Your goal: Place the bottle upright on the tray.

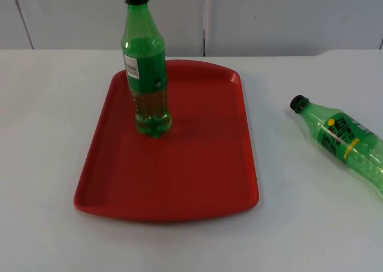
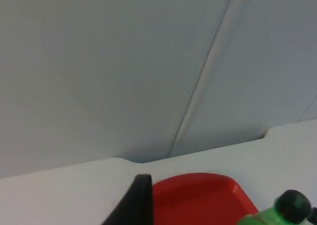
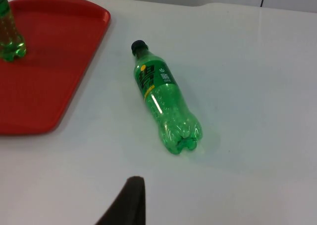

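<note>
Red plastic tray (image 1: pixel 179 176) lies flat on the white bench (image 1: pixel 48 134), raised rim all round, most of its floor bare. One green bottle (image 1: pixel 145 68) stands upright near its far edge. A second green bottle (image 3: pixel 163 98), black-capped, lies on its side on bare bench just ahead of the right claw (image 3: pixel 130 200). Left claw (image 2: pixel 136 200) hangs high, short of the tray's far corner, facing the grey wall (image 2: pixel 99 71). How wide either claw gapes, I cannot tell.

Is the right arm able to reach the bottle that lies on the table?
Probably yes. The lying bottle rests on bare table beside the tray, right ahead of the right claw's fingertip, with nothing between them.
</note>
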Controlling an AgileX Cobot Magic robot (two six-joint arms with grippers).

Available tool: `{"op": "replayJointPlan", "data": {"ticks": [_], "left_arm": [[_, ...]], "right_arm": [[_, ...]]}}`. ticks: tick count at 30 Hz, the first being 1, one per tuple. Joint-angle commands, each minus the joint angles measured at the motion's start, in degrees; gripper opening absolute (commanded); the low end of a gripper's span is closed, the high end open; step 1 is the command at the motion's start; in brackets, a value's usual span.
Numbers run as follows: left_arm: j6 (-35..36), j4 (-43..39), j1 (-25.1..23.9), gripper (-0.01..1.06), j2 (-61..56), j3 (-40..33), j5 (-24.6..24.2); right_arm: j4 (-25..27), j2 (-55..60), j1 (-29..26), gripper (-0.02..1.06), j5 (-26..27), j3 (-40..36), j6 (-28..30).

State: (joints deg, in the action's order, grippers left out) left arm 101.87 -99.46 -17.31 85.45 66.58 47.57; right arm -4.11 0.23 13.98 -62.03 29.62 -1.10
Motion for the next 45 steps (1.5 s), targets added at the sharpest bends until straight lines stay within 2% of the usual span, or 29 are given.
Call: {"op": "replayJointPlan", "data": {"ticks": [1, 3, 5, 6, 8, 9, 16, 17, 20, 21, 24, 25, 29, 30, 34, 35, 39, 40, 45], "left_arm": [[0.68, -0.49, -0.12, 1.05, -2.82, -1.62, 1.38], [0.39, -0.49, -0.12, 1.05, -4.78, -2.12, 4.32], [0.39, -0.49, -0.12, 1.05, -6.01, -2.12, 10.84], [0.39, -0.49, -0.12, 1.05, -6.01, -2.12, 10.84], [0.39, -0.49, -0.12, 1.05, -6.74, -2.12, 17.29], [0.39, -0.49, -0.12, 1.05, -7.13, -2.12, 22.4], [2.01, -0.49, -0.6, 1.05, -7.13, -2.12, 22.4], [4.18, -0.49, -0.82, 1.05, -7.4, -2.12, 22.4], [8.99, -0.49, -2.03, 1.05, -9.04, -2.27, 15.81], [8.99, -0.49, -2.03, 1.05, -9.04, -2.27, 15.81], [11.94, -0.49, -2.18, 1.05, -14.22, -3.13, 7.73], [11.94, -0.49, -2.18, 1.05, -14.22, -3.13, 7.73], [16.34, -0.49, -2.18, 1.05, -23.45, -9.11, -6.47], [16.34, -0.49, -2.18, 1.05, -23.45, -9.11, -6.47], [16.46, -0.49, -2.18, 1.05, -32.59, -17.77, -17.94], [16.46, -0.49, -2.18, 1.05, -32.59, -17.77, -17.94], [16.46, -0.49, -2.18, 1.05, -41.0, -26.28, -25.79], [16.46, -0.49, -2.18, 1.05, -41.0, -26.28, -25.79], [16.46, -0.49, -2.18, 1.05, -48.22, -33.24, -34.11]], "right_arm": [[-0.02, -0.23, 0.01, 1.05, 0.34, -0.03, 0.45], [-0.02, -0.23, 0.01, 1.05, 0.34, -0.03, 0.45], [-0.02, -0.23, 0.01, 1.05, 0.34, -0.03, 0.45], [-0.02, -0.23, 0.01, 1.05, 0.34, -0.03, 0.45], [-0.02, -0.23, 0.01, 1.05, 0.34, -0.03, 0.45], [-0.02, -0.23, 0.01, 1.05, 0.34, -0.03, 0.45], [-0.02, -0.23, 0.01, 1.05, 0.34, -0.03, 0.45], [-0.02, -0.23, 0.01, 1.05, 0.34, -0.03, 0.45], [-0.02, -0.23, 0.01, 1.05, 0.34, -0.03, 0.45], [-0.02, -0.23, 0.01, 1.05, 0.34, -0.03, 0.45], [-0.02, -0.23, 0.01, 1.05, 0.34, -0.03, 0.45], [-0.02, -0.23, 0.01, 1.05, 0.34, -0.03, 0.45], [-0.02, -0.23, 0.01, 1.05, 0.34, -0.03, 0.45], [-0.02, -0.23, 0.01, 1.05, 0.34, -0.03, 0.45], [-0.02, -0.23, 0.01, 1.05, 0.34, -0.03, 0.45], [-0.02, -0.23, 0.01, 1.05, 0.34, -0.03, 0.45], [-0.02, -0.23, 0.01, 1.05, 0.34, -0.03, 0.45], [-0.02, -0.23, 0.01, 1.05, 0.34, -0.03, 0.45], [-0.02, -0.23, 0.01, 1.05, 0.34, -0.03, 0.45]]}}
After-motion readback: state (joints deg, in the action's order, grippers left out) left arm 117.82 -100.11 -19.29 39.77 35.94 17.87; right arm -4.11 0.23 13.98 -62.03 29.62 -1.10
